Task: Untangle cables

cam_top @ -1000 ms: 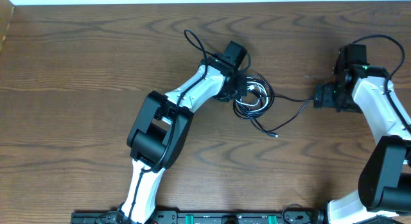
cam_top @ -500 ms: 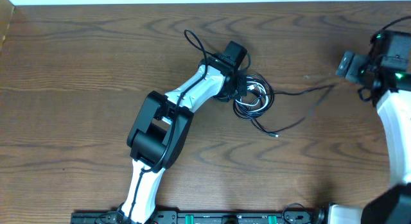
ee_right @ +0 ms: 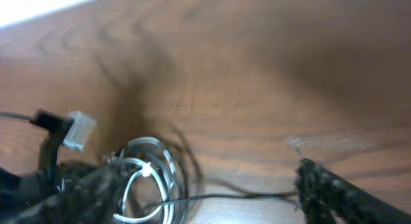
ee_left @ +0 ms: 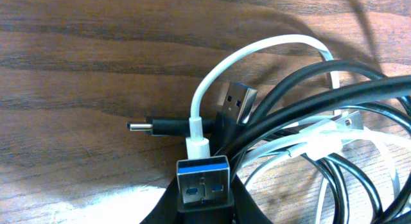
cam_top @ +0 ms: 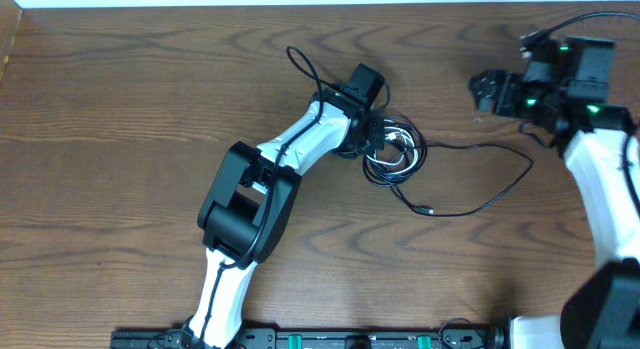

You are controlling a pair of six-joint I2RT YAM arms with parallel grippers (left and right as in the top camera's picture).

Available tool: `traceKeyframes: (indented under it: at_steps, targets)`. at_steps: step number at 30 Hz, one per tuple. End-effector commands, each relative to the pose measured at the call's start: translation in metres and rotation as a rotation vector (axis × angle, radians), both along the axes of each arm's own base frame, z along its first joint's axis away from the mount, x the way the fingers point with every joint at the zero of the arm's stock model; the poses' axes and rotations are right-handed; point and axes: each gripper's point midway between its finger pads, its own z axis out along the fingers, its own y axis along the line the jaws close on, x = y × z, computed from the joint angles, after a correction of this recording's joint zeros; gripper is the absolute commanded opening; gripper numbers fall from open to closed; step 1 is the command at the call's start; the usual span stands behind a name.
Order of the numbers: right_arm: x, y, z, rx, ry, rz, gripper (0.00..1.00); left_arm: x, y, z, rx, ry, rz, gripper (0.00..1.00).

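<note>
The left arm (cam_top: 300, 139) lies across the wooden table (cam_top: 120, 109), and its thick black cord (cam_top: 300, 64) loops just behind the left gripper (cam_top: 377, 139). That gripper is pinched on a blue-tongued USB plug (ee_left: 203, 180). The cables (cam_top: 395, 154), 2 black and 1 white, bunch against it, and 1 black strand (cam_top: 500, 194) sweeps out to its right. The right gripper (cam_top: 488, 89), fingers spread, hangs well right of the left gripper and touches no cable.
</note>
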Motion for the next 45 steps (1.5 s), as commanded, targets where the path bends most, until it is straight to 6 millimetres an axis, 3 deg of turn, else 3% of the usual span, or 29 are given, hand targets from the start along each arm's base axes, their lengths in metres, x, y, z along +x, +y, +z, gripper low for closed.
traceKeyframes:
  at_steps: [1,3,9,21,29,35,38,39,40,43,45]
  targets:
    - [0.001,0.028,-0.034,0.041,0.091,0.085,0.83,-0.002,0.016,-0.019,0.076,0.014,0.009,0.08]
    - [-0.001,0.037,-0.062,-0.006,0.132,0.172,0.83,-0.002,0.016,-0.019,0.076,0.014,0.009,0.08]
    - [-0.017,0.042,-0.11,-0.138,0.177,0.414,0.8,-0.002,0.016,-0.019,0.076,0.015,0.009,0.08]
    - [-0.047,0.053,-0.16,-0.283,0.176,0.829,0.83,-0.002,0.016,-0.019,0.076,0.014,0.009,0.08]
    - [-0.038,0.063,-0.19,-0.298,0.156,0.878,0.82,-0.002,0.016,-0.019,0.076,0.014,0.009,0.08]
    - [-0.043,0.064,-0.206,-0.284,0.189,0.888,0.49,-0.002,0.016,-0.019,0.076,0.014,0.009,0.08]
    - [-0.046,0.064,-0.206,-0.279,0.2,0.89,0.21,-0.002,0.016,-0.019,0.076,0.014,0.009,0.08]
    - [-0.047,0.066,-0.205,-0.269,0.198,0.892,0.06,-0.002,0.016,-0.019,0.076,0.014,0.009,0.08]
    - [-0.046,0.069,-0.203,-0.252,0.188,0.896,0.01,-0.002,0.016,-0.019,0.076,0.014,0.009,0.08]
    - [-0.043,0.085,-0.181,-0.161,0.11,0.909,0.01,-0.002,0.016,-0.019,0.076,0.014,0.009,0.08]
    - [-0.038,0.099,-0.149,-0.095,0.011,0.926,0.01,-0.002,0.016,-0.019,0.076,0.014,0.009,0.08]
